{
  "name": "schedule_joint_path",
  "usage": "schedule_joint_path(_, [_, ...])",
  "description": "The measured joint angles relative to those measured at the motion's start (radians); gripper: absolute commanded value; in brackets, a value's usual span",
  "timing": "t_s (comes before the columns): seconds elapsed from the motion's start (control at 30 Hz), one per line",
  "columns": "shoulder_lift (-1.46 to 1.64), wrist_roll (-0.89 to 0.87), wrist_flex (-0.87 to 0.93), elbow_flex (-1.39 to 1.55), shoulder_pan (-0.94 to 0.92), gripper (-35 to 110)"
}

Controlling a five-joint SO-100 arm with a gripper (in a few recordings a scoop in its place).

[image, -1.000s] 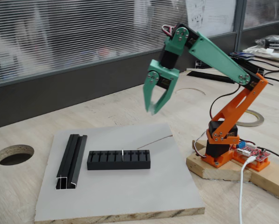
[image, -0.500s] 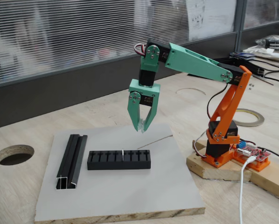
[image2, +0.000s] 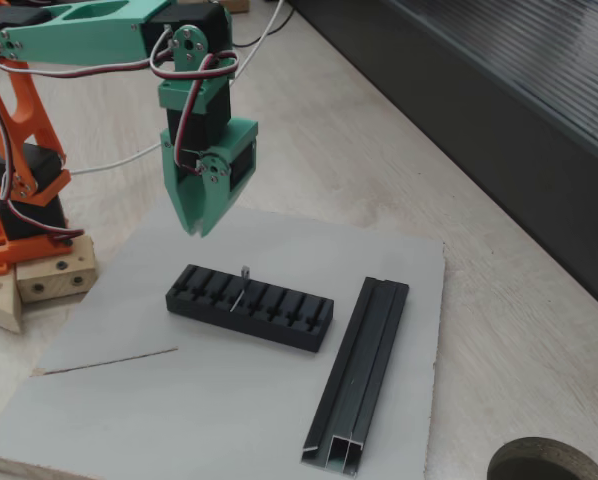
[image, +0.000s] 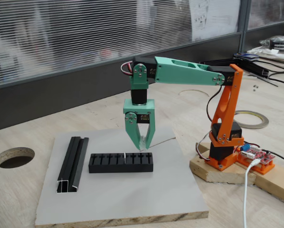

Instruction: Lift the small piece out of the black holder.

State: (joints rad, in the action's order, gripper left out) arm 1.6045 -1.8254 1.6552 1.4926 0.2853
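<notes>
A green and orange robot arm reaches over a grey board (image: 132, 199) lying on a wooden tabletop (image: 18, 190). Its hand (image: 140, 144) points straight down with the two fingers closed and nothing between them, hovering just above the black holder (image: 121, 162). The small piece (image2: 243, 283), a thin pale sliver, stands upright in a slot near the middle of the holder, poking just above its top. A black metal rail (image2: 357, 372) lies beside the holder, and a thin brown cut runs into the board from its edge.
</notes>
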Motion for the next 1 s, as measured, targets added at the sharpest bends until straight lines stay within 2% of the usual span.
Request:
schedule_joint_path(0.17, [0.000, 0.003, -0.158, 0.002, 0.002, 5])
schedule_joint_path(0.33, [0.000, 0.003, -0.222, 0.002, 0.005, 7])
schedule_joint_path(0.7, [0.000, 0.005, -0.225, 0.037, 0.005, 39])
schedule_joint_path(0.83, [0.000, 0.000, -0.225, 0.043, 0.002, 45])
schedule_joint_path(1.0, [0.000, 0.005, -0.225, 0.044, 0.002, 45])
